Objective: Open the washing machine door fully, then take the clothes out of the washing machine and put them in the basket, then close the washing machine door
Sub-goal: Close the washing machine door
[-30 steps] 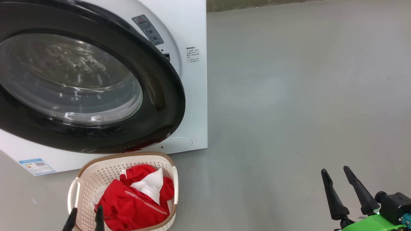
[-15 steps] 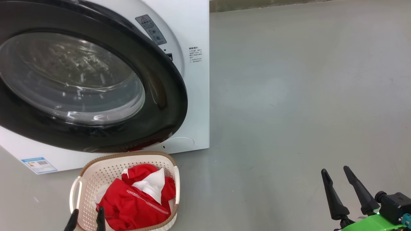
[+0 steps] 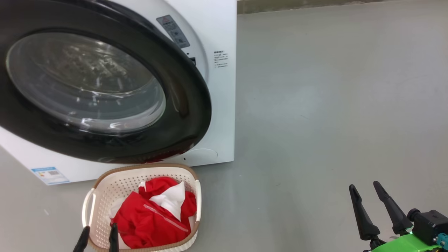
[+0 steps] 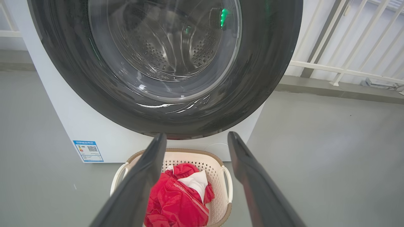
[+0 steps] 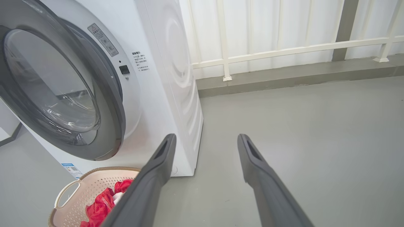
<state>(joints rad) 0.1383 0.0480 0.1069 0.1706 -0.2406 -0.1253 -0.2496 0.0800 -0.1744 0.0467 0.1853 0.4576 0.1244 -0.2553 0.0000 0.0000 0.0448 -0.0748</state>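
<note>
The white washing machine (image 3: 220,28) stands at the upper left. The washing machine door (image 3: 189,105), black-rimmed with a glass porthole, covers its opening. In the right wrist view the door (image 5: 113,110) stands slightly off the front at its latch side. In front of the washer, the basket (image 3: 115,173) on the floor holds the red and white clothes (image 3: 150,218). My left gripper (image 3: 99,227) is open and empty at the basket's near rim. My right gripper (image 3: 364,184) is open and empty over bare floor, far to the right. Through the left gripper (image 4: 197,135) I see the basket (image 4: 189,151).
Grey floor (image 3: 332,105) spreads to the right of the washer. A white railing (image 5: 284,50) on a low grey kerb runs behind it. A blue label (image 3: 50,175) sits low on the washer's front.
Most of the head picture has slid a little to the right, so the camera has turned. The door, basket and clothes keep their places relative to each other.
</note>
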